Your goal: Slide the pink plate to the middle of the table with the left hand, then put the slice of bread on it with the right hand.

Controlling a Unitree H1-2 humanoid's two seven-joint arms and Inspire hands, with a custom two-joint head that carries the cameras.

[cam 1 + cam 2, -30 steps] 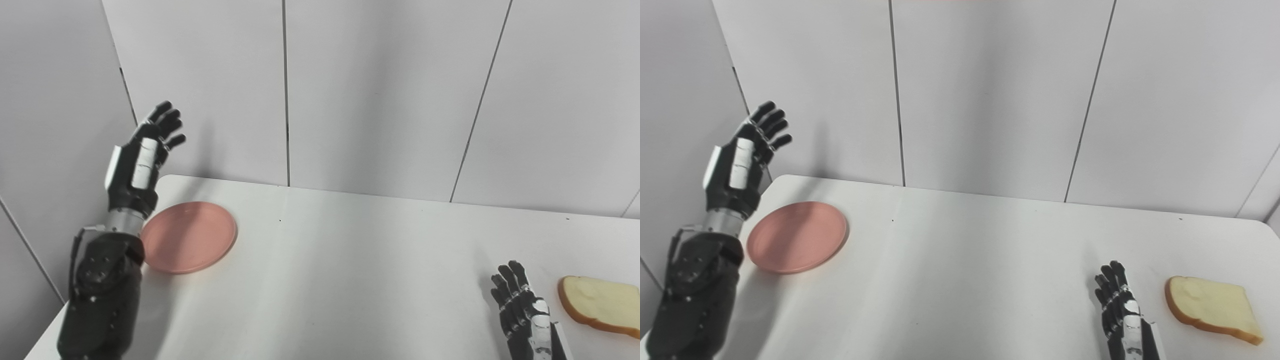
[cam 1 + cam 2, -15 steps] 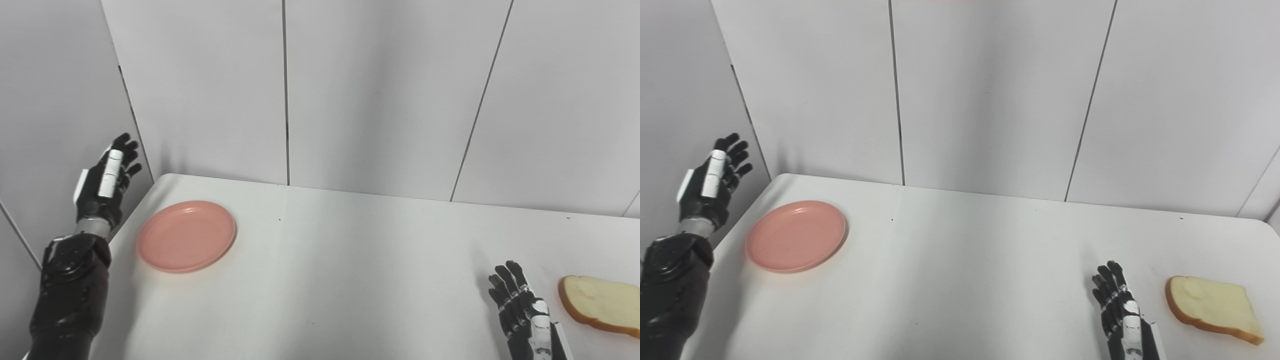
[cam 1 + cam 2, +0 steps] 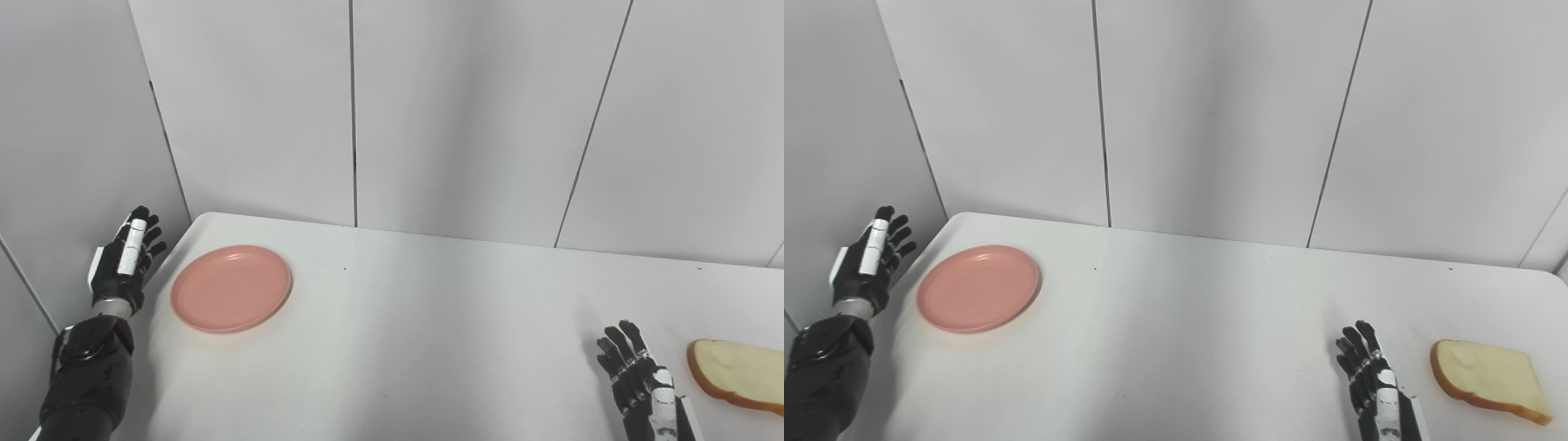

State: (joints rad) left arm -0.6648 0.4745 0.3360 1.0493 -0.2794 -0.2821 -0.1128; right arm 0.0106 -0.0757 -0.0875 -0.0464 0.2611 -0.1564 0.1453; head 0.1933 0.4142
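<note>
My left hand [image 3: 122, 266], fingers spread and empty, hangs just outside the pink plate [image 3: 231, 288], not touching it.

A white counter [image 3: 1176, 343] with a rounded far-left corner fills the lower half of both views. Behind it stands a wall of pale grey panels [image 3: 1213, 116], split by thin dark vertical seams. Another panelled wall [image 3: 67, 141] closes in the left side. Soft shadows fall across the panels, perhaps from overhead light; its source is out of view.
</note>
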